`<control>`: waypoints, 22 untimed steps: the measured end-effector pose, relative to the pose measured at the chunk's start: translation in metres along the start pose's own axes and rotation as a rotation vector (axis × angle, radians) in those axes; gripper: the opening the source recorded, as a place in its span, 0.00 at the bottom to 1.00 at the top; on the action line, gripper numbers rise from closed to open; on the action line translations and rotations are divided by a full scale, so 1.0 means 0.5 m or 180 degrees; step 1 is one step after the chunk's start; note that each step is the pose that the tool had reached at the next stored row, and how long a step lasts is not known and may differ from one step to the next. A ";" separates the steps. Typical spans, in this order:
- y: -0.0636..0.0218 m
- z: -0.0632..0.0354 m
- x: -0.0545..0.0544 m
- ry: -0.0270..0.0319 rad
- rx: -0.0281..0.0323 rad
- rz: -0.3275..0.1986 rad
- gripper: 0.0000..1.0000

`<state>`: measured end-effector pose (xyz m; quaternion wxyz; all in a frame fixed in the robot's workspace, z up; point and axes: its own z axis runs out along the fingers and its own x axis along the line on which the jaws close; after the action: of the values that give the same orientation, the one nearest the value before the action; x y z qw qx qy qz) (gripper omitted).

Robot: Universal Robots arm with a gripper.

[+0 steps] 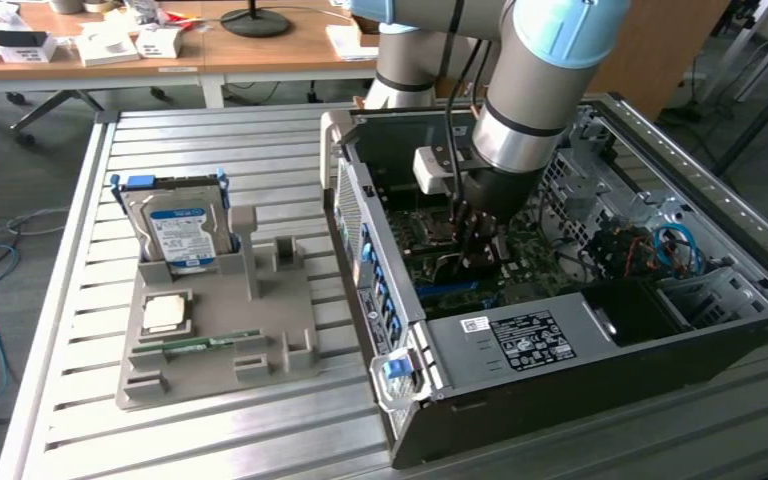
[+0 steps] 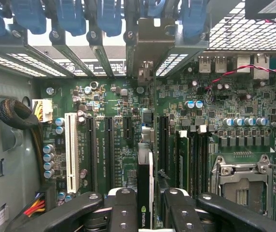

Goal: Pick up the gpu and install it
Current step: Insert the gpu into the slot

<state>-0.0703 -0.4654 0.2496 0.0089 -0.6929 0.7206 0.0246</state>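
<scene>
The gpu (image 2: 145,181) is edge-on between my fingers, a thin dark card with a green logo on its near end. It stands upright over the green motherboard (image 2: 109,96), in line with the black expansion slots, and its silver end bracket (image 2: 145,53) reaches the rear slot openings. My gripper (image 2: 145,215) is shut on the card, one black finger on each face. In the exterior view the arm reaches straight down into the open computer case (image 1: 558,340), with the gripper (image 1: 471,240) low over the board.
A white slot (image 2: 71,152) and a CPU socket (image 2: 241,179) flank the card. Blue latches (image 2: 70,17) line the case's rear wall. Red wires (image 2: 234,72) cross the board. On the table a grey holder (image 1: 211,330) carries a hard drive (image 1: 184,225) and a memory stick (image 1: 204,343).
</scene>
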 end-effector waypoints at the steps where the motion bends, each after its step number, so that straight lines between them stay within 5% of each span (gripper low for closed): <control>1: 0.000 0.000 0.000 0.0000 0.0000 0.0000 0.26; 22: 0.000 0.002 0.000 0.0000 0.0000 0.0000 0.26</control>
<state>-0.0703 -0.4654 0.2487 0.0089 -0.6929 0.7206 0.0245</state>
